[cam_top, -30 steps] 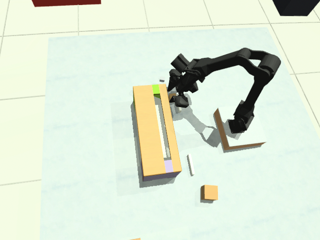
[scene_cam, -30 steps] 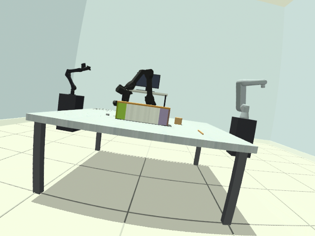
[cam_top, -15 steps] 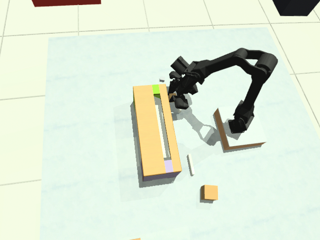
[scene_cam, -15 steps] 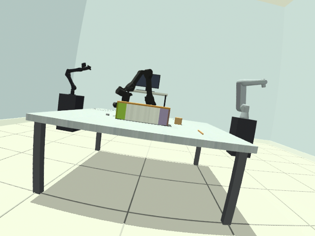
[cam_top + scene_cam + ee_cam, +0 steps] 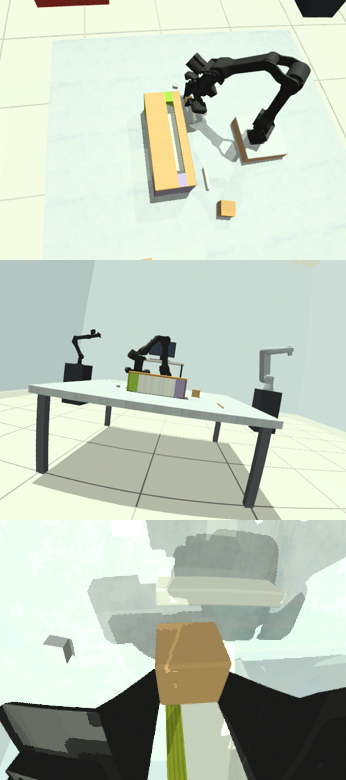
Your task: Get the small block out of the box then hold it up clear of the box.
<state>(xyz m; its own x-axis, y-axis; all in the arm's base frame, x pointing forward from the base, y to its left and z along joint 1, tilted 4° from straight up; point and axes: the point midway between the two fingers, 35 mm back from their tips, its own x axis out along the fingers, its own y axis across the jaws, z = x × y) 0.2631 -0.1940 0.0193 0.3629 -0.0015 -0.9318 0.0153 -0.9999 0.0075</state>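
Observation:
The small orange-brown block (image 5: pixel 188 99) (image 5: pixel 190 645) is outside the box, beside its green end on the arm's side. My gripper (image 5: pixel 186 101) (image 5: pixel 186 674) points down and is shut on the block, with one black finger against each side. Whether the block touches the table cannot be told. The long box (image 5: pixel 160 139) (image 5: pixel 156 385) stands upright with a slotted wooden top, a green end panel (image 5: pixel 168 96) (image 5: pixel 132 382) and a purple end panel (image 5: pixel 182 180) (image 5: pixel 180 388). In the exterior view the box hides the block and fingertips.
A pale bar (image 5: pixel 193 115) (image 5: pixel 225 592) lies close to the gripper. Another pale bar (image 5: pixel 206 179) lies near the purple end. A larger orange cube (image 5: pixel 228 208) (image 5: pixel 195 393), a small grey piece (image 5: pixel 175 86) (image 5: pixel 118 386) (image 5: pixel 58 641) and an orange stick (image 5: pixel 220 405) are also on the table.

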